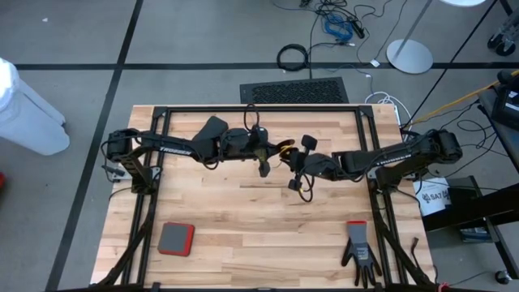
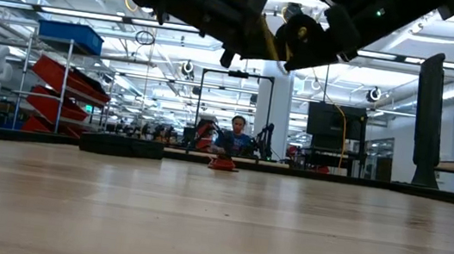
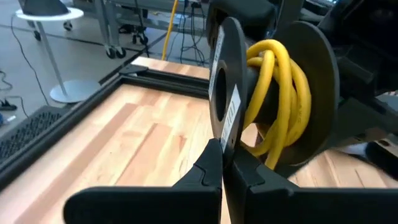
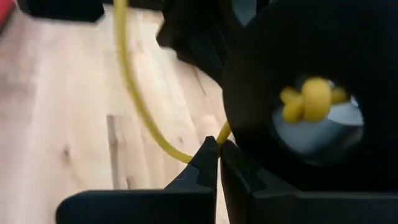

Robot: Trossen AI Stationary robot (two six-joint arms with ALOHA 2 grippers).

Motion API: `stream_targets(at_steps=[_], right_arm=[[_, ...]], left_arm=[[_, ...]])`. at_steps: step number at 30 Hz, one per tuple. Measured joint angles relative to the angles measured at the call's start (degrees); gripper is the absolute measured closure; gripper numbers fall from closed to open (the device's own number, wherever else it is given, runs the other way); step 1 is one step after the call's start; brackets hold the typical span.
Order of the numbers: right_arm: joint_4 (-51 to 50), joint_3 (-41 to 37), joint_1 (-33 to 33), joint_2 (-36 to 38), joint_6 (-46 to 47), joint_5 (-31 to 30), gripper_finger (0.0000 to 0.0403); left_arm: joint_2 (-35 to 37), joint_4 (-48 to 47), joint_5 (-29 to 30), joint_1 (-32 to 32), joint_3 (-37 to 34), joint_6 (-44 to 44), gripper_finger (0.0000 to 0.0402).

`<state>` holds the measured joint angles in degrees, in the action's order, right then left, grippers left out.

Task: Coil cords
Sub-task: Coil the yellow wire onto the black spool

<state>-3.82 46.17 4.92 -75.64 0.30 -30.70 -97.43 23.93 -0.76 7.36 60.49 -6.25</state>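
A black reel [image 3: 273,93] wound with yellow cord [image 3: 280,99] hangs high above the middle of the table [image 1: 243,211], between my two grippers. My left gripper [image 3: 222,152] reaches in from the table's left and is shut on the reel. My right gripper [image 4: 218,146] comes from the table's right and is shut on a loose length of the yellow cord [image 4: 134,93] beside the reel's flat outer face [image 4: 298,50]. A yellow knot [image 4: 314,99] shows through that face's centre hole. In the low view, both grippers and the reel [image 2: 303,37] are well clear of the tabletop. My left gripper pinches the rim of the reel's thin flange [image 3: 224,134], the one with the white label, between its two fingers. The fingers reach in roughly level from the table's left. The reel is lifted clear, its flanges upright. My right gripper pinches the yellow cord [image 4: 222,132] between its fingertips, right beside the reel's outer flange. The fingers come from the table's right, slanting slightly down. From the pinch the cord runs away in a slack curve above the table.
A red and grey pad [image 1: 176,238] lies near the table's front left, and a black glove [image 1: 359,253] near the front right. A black frame [image 1: 259,108] edges the far side and both flanks. Far behind the table a person [image 2: 234,137] is visible.
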Motion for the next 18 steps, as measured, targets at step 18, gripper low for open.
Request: stream_targets(at_steps=[18], right_arm=[[-12.7, 0.0, 2.7, 0.0, 1.4, -11.4, 0.0403]], left_arm=[[0.0, -3.9, -8.9, 1.9, 0.0, -4.0, 0.0402]])
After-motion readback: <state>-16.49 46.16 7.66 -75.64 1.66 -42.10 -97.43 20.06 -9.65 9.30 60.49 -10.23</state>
